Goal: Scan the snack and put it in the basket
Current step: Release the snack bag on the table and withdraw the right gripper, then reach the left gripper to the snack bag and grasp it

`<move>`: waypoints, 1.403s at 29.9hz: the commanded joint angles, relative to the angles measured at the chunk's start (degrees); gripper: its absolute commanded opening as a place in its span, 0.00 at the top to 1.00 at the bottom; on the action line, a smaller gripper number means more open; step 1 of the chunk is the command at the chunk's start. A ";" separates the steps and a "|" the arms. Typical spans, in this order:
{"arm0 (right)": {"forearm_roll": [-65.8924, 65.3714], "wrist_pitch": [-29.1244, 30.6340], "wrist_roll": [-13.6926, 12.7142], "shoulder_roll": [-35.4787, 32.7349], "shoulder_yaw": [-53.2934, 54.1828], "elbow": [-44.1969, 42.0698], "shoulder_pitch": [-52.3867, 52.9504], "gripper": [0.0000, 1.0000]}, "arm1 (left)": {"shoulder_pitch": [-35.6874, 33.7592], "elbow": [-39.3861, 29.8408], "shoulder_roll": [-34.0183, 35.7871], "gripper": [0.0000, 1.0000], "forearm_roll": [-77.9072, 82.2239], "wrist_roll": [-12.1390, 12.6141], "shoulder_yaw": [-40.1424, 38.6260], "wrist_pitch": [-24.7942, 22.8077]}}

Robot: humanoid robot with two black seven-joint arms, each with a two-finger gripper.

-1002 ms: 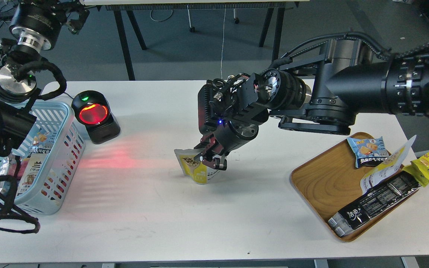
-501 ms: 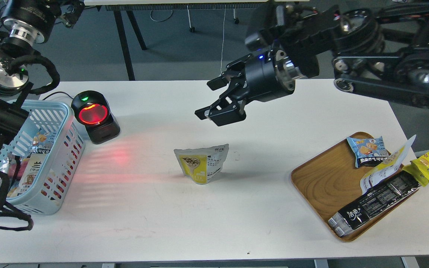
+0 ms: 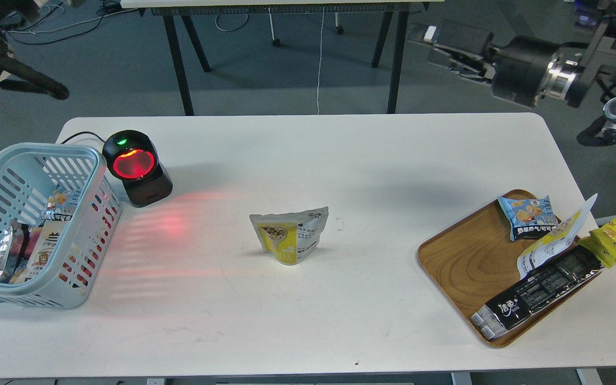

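I see the snack (image 3: 290, 236) standing upright on the white surface (image 3: 308, 321) at the middle of the frame, free of both arms. The basket (image 3: 30, 160) sits at the left edge, some packets inside, with the red-glowing scanner (image 3: 136, 167) just beside its upper right corner. My right gripper (image 3: 447, 45) hangs in the upper right, off the surface; I cannot tell whether its fingers are apart. My left gripper is out of sight.

The bench (image 3: 372, 315) looks matt white, the basket (image 3: 93, 160) smooth slotted plastic, the tray (image 3: 463, 262) grained wood, and the snack (image 3: 289, 235) perhaps glossy foil.
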 commanded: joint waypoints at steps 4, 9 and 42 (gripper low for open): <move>25.48 7.33 0.02 6.14 6.10 -19.73 -5.23 0.02 | 1.39 -11.98 0.52 0.02 27.96 -0.24 0.80 0.03; 44.30 13.75 0.02 13.44 9.00 -37.14 -6.37 0.02 | 5.34 -24.72 1.40 0.03 43.61 -2.09 4.40 0.03; 51.44 16.19 -0.65 21.01 17.09 -43.32 -11.56 0.02 | 11.85 -22.28 -3.88 0.95 85.59 -7.18 27.87 4.21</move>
